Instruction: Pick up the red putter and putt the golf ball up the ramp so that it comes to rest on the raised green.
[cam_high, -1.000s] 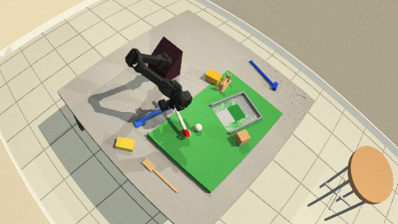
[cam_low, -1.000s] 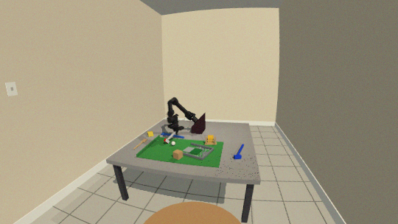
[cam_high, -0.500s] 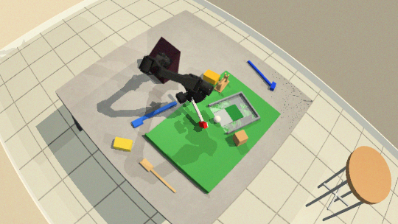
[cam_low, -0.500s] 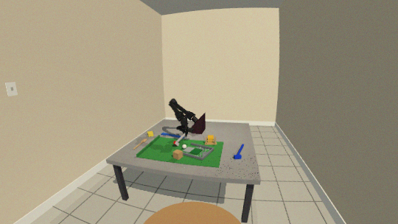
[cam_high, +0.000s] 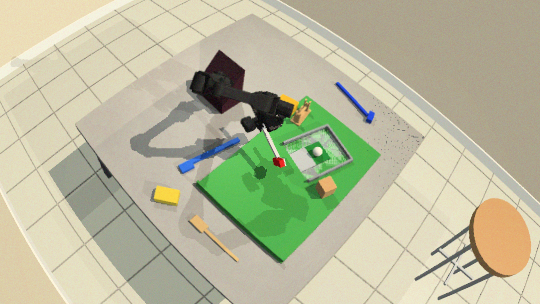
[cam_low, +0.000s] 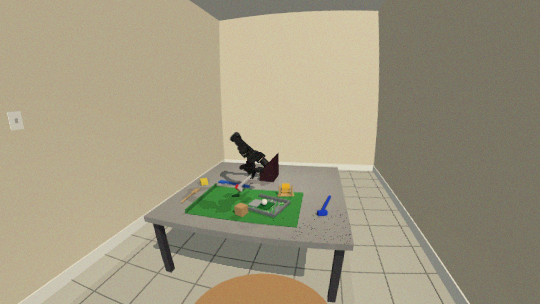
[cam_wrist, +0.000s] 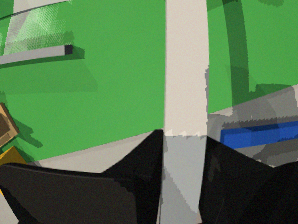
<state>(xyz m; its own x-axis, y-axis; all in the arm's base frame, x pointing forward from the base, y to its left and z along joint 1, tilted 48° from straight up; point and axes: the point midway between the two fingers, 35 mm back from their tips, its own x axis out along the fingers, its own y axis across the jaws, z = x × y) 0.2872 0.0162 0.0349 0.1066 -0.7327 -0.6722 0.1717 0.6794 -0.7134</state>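
My gripper (cam_high: 263, 125) (cam_low: 253, 174) (cam_wrist: 174, 137) is shut on the pale shaft of the red putter (cam_high: 271, 143) (cam_low: 245, 181) (cam_wrist: 186, 65). The putter's red head (cam_high: 279, 162) (cam_low: 238, 187) is held above the green mat (cam_high: 235, 200) (cam_low: 210, 202), with its shadow apart from it. The white golf ball (cam_high: 318, 151) (cam_low: 264, 202) sits on the dark green patch of the raised green (cam_high: 324, 159), inside the grey walls. The light grey ramp (cam_high: 300, 159) (cam_low: 255, 203) is on the side facing the putter head. The ball is not visible in the wrist view.
A wooden cube (cam_high: 326, 187) (cam_low: 241, 209) stands beside the walled green. A small wooden piece (cam_high: 301, 114) and an orange block (cam_high: 288, 103) are at the mat's back corner. Blue tools (cam_high: 215, 151) (cam_high: 353, 101), a yellow block (cam_high: 166, 195) and a wooden paddle (cam_high: 199, 224) lie around the mat.
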